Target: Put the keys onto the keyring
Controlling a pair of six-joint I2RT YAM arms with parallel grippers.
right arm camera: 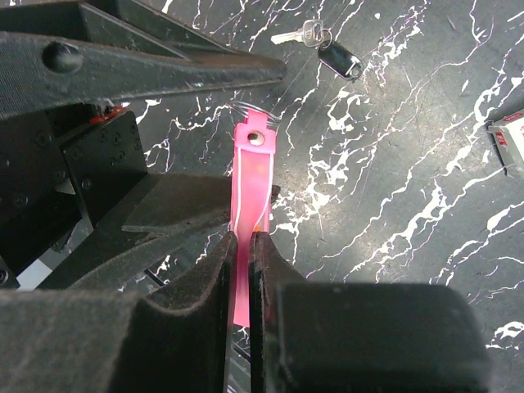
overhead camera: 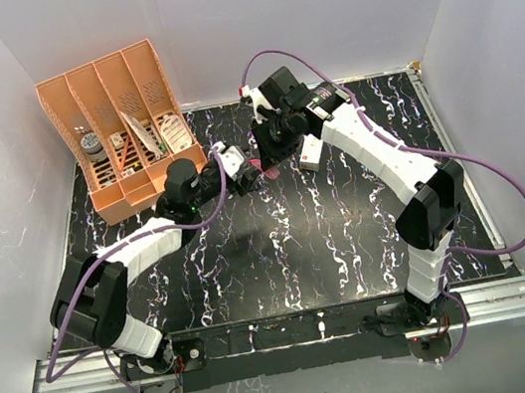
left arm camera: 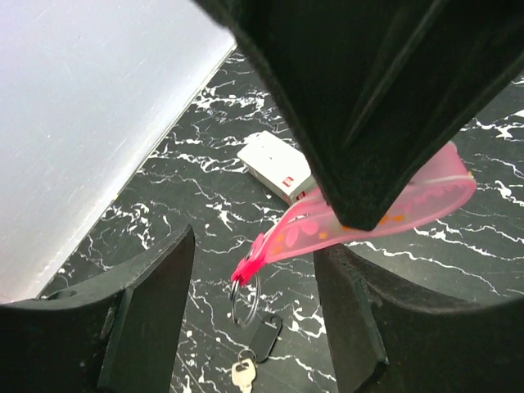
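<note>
My right gripper [right arm camera: 243,237] is shut on the pink keyring strap [right arm camera: 252,176] and holds it above the table. The strap's round ring [left arm camera: 244,299] hangs free at its low end. My left gripper [left arm camera: 254,246] is open, with one finger [left arm camera: 155,311] on each side of the ring and neither touching it. The keys [right arm camera: 299,34], a small pale key joined to a black tag [right arm camera: 340,59], lie on the table beyond the ring and apart from it. In the top view both grippers meet at the strap [overhead camera: 250,168].
A small white box [overhead camera: 311,155] lies on the black marbled table just right of the grippers. An orange divided organiser [overhead camera: 120,129] with small items stands at the back left. White walls close in the table's left, back and right sides.
</note>
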